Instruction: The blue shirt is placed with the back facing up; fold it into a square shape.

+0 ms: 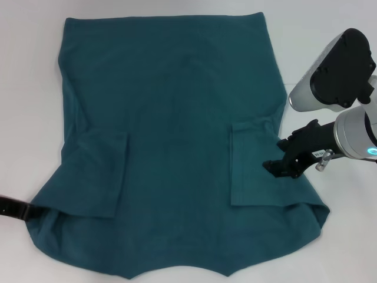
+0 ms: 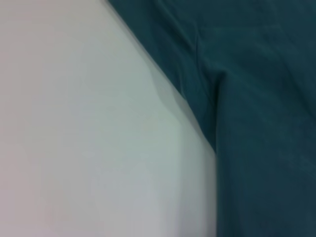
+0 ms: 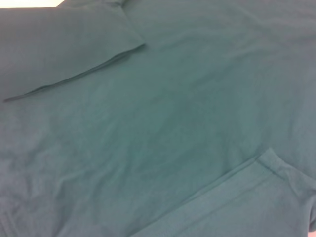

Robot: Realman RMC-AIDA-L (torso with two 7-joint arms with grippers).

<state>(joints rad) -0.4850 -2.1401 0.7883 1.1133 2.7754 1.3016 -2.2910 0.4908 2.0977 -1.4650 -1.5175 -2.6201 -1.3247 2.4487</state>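
The blue shirt (image 1: pixel 177 135) lies flat, collar toward six o'clock, hem toward twelve; my right gripper (image 1: pixel 281 166) rests at its four-o'clock edge, grip unreadable.

The right arm (image 1: pixel 353 127) is a chunky silver-white tube with a big matte black cap on the joint, plus a little glowing cyan light near the wrist. Its gripper (image 1: pixel 281 167) is all black and angular, with a small metal screw bit sticking out beside it.
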